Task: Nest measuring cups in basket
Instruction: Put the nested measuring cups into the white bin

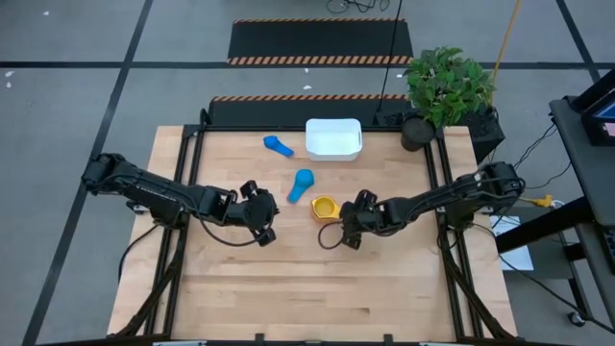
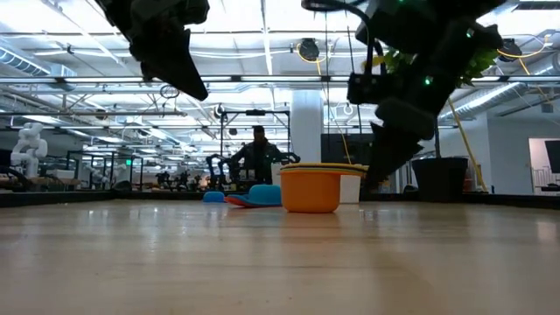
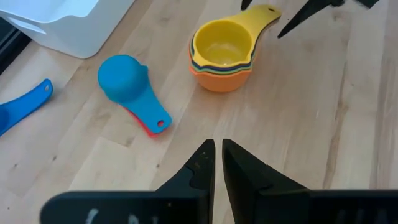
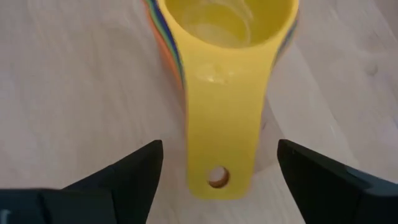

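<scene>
While both arms hang over it, tabletop (image 1: 288,279): pale wood.
Basket (image 1: 333,137): at the far edge, long axis across.
Right gripper (image 4: 217,163): spread wide, straddling the yellow handle, touching nothing.
Left gripper (image 3: 217,163): nearly shut, empty, near the blue cup.
Nested cups (image 3: 222,55): upright at centre, handle toward the right gripper.
Light blue cup (image 3: 132,87): upside down, between stack and basket.

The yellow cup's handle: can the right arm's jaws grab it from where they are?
Probably yes. The right gripper has its jaws open on either side of the yellow cup's handle, not yet gripping it. The yellow cup sits on top of the nested stack.
</scene>
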Action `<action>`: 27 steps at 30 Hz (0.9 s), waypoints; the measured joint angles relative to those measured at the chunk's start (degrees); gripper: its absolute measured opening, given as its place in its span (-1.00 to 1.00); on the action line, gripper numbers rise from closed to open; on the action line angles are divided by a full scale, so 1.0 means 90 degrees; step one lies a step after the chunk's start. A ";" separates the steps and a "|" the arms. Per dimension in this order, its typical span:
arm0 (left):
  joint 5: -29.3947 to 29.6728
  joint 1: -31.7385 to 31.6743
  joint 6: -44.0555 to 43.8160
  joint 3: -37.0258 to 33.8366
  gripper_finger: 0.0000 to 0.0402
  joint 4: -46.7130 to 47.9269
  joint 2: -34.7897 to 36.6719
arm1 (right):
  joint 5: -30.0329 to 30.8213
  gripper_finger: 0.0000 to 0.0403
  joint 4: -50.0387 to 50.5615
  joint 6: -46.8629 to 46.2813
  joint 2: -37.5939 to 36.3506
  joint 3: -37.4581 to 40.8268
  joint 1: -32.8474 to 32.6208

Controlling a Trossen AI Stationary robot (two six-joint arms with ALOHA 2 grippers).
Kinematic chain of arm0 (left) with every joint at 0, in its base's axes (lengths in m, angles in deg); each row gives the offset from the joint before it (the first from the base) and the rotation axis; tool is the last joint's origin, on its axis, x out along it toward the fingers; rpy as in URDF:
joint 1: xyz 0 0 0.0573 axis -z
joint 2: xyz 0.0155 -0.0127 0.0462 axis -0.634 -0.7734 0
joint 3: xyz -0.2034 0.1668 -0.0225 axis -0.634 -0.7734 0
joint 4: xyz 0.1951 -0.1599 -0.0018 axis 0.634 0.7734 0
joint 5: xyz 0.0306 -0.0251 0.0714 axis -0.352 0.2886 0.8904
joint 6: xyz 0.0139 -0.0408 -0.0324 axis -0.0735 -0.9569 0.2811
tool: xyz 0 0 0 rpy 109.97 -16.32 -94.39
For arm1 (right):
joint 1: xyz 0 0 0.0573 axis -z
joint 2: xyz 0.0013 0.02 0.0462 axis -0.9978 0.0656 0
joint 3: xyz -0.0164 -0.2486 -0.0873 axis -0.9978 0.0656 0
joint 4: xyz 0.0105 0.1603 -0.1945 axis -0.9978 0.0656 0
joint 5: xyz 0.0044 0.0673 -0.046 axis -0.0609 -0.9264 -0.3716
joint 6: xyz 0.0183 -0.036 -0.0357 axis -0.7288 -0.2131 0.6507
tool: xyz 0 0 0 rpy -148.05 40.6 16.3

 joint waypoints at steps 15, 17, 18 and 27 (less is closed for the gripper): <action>-0.0002 0.0000 0.0287 0.0000 -0.82 -0.0595 0.0000 | 0.0033 -0.44 -0.0235 0.0291 0.0000 0.0161 0.0045; -0.0002 0.0000 0.0284 0.0000 -0.82 -0.0595 0.0000 | 0.0031 -0.44 -0.0306 0.0356 0.0000 0.0161 0.0045; -0.0002 0.0000 0.0284 0.0000 -0.82 -0.0597 -0.0001 | 0.0030 -0.44 -0.0372 0.0384 0.0000 0.0161 0.0043; -0.0005 0.0000 0.0264 0.0000 -0.82 -0.0604 -0.0002 | 0.0126 -0.34 -0.1675 0.0694 0.0000 0.0161 -0.0182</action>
